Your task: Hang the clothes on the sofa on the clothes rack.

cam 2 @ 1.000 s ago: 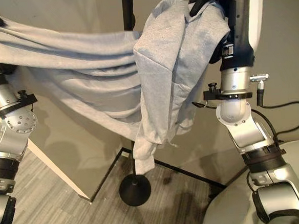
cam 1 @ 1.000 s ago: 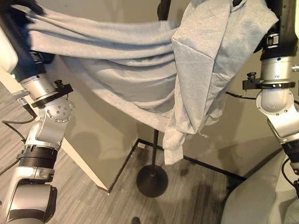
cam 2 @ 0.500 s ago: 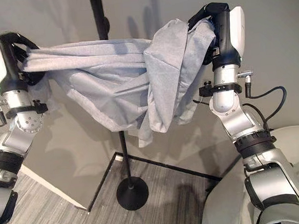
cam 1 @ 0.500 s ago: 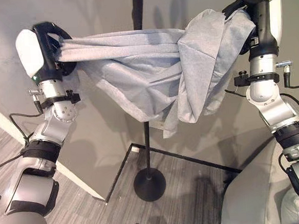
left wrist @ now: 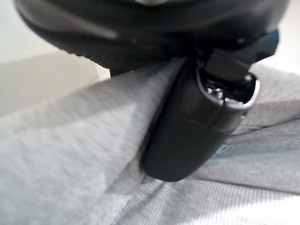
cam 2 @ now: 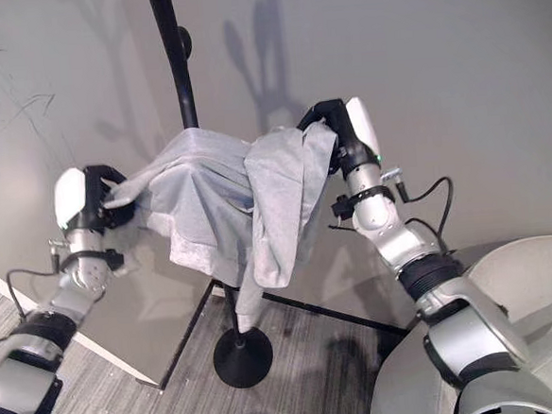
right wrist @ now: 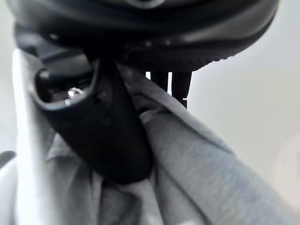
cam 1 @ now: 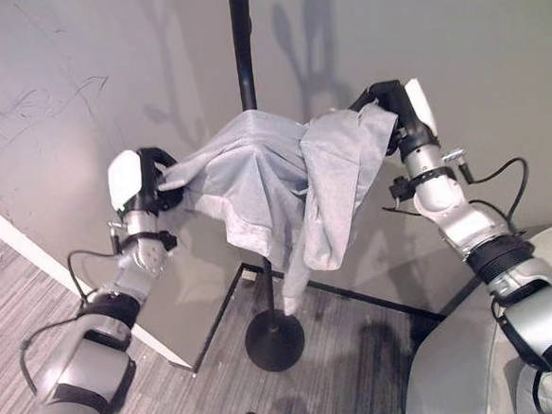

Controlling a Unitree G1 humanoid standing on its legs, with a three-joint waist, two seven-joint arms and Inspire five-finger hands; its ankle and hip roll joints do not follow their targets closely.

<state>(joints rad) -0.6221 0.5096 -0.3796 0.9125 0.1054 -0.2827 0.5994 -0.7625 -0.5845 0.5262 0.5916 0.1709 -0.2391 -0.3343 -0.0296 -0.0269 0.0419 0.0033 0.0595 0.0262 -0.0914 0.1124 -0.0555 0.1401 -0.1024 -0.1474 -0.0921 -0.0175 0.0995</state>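
**Garment held across the rack pole, both hands gripping**

Garment (cam 1: 284, 183): one grey sweatshirt-type piece, spread between the two hands and draped against the clothes rack (cam 1: 244, 67), which serves as the reference landmark below. The rack is a black upright pole on a round black base (cam 1: 274, 340). The cloth crosses the pole about halfway up its visible length. A folded section and one sleeve hang down on the robot's right of the pole, the sleeve end reaching nearly to the base. Whether any hook or branch of the rack carries the cloth cannot be told; the fabric hides that part of the pole.

Handling judgement: the material is soft, limp knit, light for its bulk. It will sag, fold and slide under its own weight. It is neither fragile nor stiff. Hold points belong at edges or bunched corners, as now, so the middle span can settle over a rack support.

Appearance: plain light grey, matte, with deep folds and a doubled layer near the pole.

Left hand (cam 1: 156, 182): positioned on the robot's left of the pole, fingers curled into a gathered edge; the wrist view shows the thumb (left wrist: 197, 126) pressed onto cloth.

Right hand (cam 1: 390, 104): positioned on the robot's right of the pole, slightly higher, fingers closed over the opposite edge; the thumb (right wrist: 101, 136) clamps fabric.
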